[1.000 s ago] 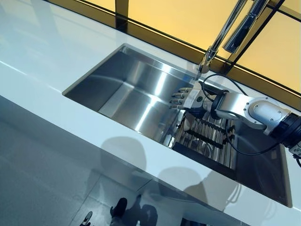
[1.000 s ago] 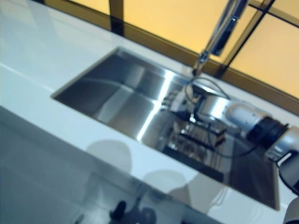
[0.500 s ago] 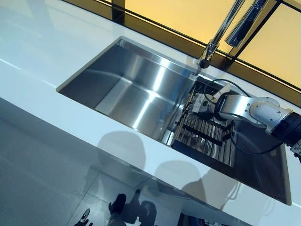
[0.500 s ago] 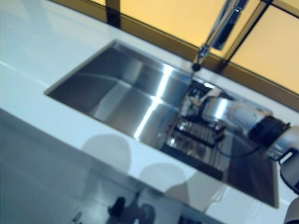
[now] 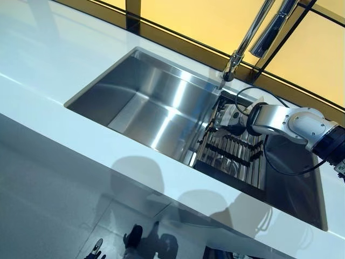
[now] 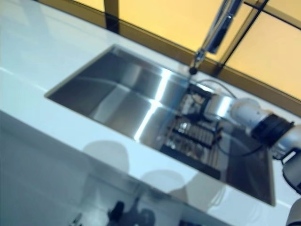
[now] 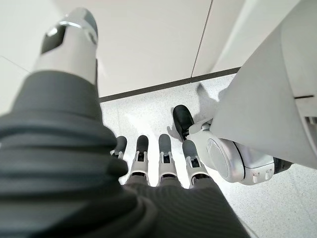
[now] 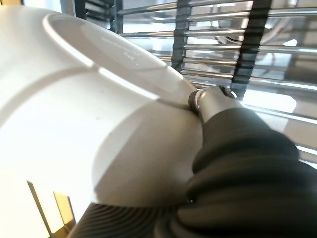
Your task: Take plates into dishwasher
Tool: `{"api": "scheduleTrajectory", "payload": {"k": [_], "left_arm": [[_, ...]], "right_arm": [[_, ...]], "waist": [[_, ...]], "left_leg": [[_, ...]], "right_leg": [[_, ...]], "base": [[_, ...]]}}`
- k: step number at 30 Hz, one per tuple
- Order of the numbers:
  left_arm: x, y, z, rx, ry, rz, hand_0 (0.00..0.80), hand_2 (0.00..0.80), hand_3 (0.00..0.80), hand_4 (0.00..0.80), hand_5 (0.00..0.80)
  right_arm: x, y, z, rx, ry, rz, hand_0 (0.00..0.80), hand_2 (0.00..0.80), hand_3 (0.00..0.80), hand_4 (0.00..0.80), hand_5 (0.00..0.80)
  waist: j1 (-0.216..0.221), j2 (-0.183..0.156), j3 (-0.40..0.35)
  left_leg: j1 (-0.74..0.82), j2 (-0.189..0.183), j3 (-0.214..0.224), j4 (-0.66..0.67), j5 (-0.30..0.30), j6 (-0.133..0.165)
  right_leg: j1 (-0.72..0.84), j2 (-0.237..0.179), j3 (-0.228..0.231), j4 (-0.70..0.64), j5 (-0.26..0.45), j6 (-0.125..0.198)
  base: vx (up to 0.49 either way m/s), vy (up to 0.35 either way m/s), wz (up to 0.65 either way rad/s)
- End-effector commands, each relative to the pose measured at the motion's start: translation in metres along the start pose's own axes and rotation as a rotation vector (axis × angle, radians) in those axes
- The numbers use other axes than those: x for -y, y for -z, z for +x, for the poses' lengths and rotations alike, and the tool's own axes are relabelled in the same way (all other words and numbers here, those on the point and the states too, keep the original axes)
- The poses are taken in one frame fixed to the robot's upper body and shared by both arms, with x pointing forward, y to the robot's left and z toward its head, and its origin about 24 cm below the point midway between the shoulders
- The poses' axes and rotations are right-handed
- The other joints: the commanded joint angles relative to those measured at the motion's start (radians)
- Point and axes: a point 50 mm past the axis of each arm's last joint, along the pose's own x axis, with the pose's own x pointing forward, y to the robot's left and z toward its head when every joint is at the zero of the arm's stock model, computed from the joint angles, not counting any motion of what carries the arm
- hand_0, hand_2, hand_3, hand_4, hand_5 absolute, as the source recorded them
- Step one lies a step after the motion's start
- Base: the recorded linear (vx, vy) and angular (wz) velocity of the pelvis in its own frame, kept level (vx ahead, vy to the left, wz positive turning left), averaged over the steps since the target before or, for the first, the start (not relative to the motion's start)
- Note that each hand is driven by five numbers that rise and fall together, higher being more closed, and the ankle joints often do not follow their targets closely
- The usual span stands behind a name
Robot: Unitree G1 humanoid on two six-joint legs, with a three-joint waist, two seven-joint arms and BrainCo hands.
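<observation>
Now right hand [image 8: 233,148] grips white plate [image 8: 79,114] underside-up above rack [image 8: 218,44].

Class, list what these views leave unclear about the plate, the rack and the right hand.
- Plate: right wrist view cuts off most of its rim; in the eye views the right hand hides it.
- Right hand's fingers: behind the plate, only a thumb shows.
- Rack: its contents are too small and glary to tell.

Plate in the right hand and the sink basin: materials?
Plate: looks like glazed white ceramic, smooth with soft highlights and a raised foot ring; could be melamine. Sink basin: brushed stainless steel, grey with streaky reflections.
</observation>
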Motion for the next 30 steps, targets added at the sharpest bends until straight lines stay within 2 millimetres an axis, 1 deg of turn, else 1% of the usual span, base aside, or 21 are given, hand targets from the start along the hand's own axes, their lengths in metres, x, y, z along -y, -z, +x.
{"api": "scheduleTrajectory", "payload": {"k": [1, 9, 11, 15, 18, 25, 26, 30], "left_arm": [[-0.014, 0.004, -0.005, 0.002, -0.050, -0.013, 0.000, 0.000, 0.000, 0.000, 0.000], [-0.016, 0.006, -0.006, 0.006, -0.059, -0.008, 0.000, 0.000, 0.000, 0.000, 0.000], [-0.017, 0.007, -0.006, 0.004, -0.064, -0.012, 0.000, 0.000, 0.000, 0.000, 0.000], [-0.017, 0.008, -0.006, -0.006, -0.068, -0.008, 0.000, 0.000, 0.000, 0.000, 0.000], [-0.015, 0.010, -0.005, -0.013, -0.062, -0.001, 0.000, 0.000, 0.000, 0.000, 0.000], [-0.011, 0.016, -0.004, -0.039, -0.052, 0.023, 0.000, 0.000, 0.000, 0.000, 0.000], [-0.011, 0.016, -0.004, -0.041, -0.052, 0.024, 0.000, 0.000, 0.000, 0.000, 0.000], [-0.010, 0.021, -0.004, -0.068, -0.050, 0.045, 0.000, 0.000, 0.000, 0.000, 0.000]], "right_arm": [[0.010, 0.029, -0.016, -0.104, 0.006, 0.080, 0.800, 0.800, 0.800, 0.800, 0.800], [0.002, 0.042, -0.026, -0.145, 0.014, 0.218, 0.800, 0.800, 0.800, 0.800, 0.800], [-0.006, 0.046, -0.030, -0.168, 0.004, 0.267, 0.800, 0.800, 0.800, 0.800, 0.800], [-0.014, 0.052, -0.034, -0.196, 0.014, 0.364, 0.800, 0.800, 0.800, 0.800, 0.800], [-0.023, 0.056, -0.037, -0.220, 0.015, 0.445, 0.800, 0.800, 0.800, 0.800, 0.800], [-0.045, 0.067, -0.043, -0.308, 0.007, 0.649, 0.800, 0.800, 0.800, 0.800, 0.800], [-0.046, 0.067, -0.043, -0.310, 0.008, 0.653, 0.800, 0.800, 0.800, 0.800, 0.800], [-0.064, 0.078, -0.055, -0.404, 0.019, 0.775, 0.800, 0.800, 0.800, 0.800, 0.800]], "waist": [[-0.018, -0.021, -0.082], [-0.053, -0.020, -0.126], [-0.066, -0.018, -0.139], [-0.089, -0.013, -0.160], [-0.104, -0.007, -0.172], [-0.131, 0.009, -0.201], [-0.132, 0.010, -0.202], [-0.155, 0.023, -0.220]], "left_leg": [[0.103, 0.033, 0.086, -0.003, -0.123, -0.025], [0.146, 0.039, 0.127, -0.003, -0.144, -0.021], [0.160, 0.040, 0.140, -0.003, -0.150, -0.020], [0.184, 0.045, 0.164, -0.003, -0.158, -0.020], [0.199, 0.047, 0.180, -0.003, -0.165, -0.019], [0.221, 0.050, 0.208, -0.003, -0.174, -0.019], [0.222, 0.050, 0.209, -0.003, -0.175, -0.019], [0.233, 0.050, 0.225, -0.003, -0.182, -0.019]], "right_leg": [[-0.055, -0.051, 0.031, -0.003, 0.097, 0.082], [-0.036, -0.041, 0.069, -0.003, 0.093, 0.082], [-0.030, -0.037, 0.085, -0.003, 0.093, 0.083], [-0.023, -0.030, 0.113, -0.003, 0.093, 0.083], [-0.016, -0.026, 0.132, -0.003, 0.090, 0.084], [-0.010, -0.021, 0.162, -0.003, 0.088, 0.083], [-0.010, -0.021, 0.164, -0.003, 0.088, 0.083], [-0.007, -0.021, 0.185, -0.003, 0.088, 0.085]], "base": [[0.049, 0.022, -0.06], [0.038, 0.015, -0.16], [0.057, 0.013, -0.26], [0.044, 0.011, -0.30], [0.033, 0.003, -0.31], [0.026, 0.002, -0.21], [0.031, 0.015, -0.18], [0.031, 0.016, -0.15]]}}
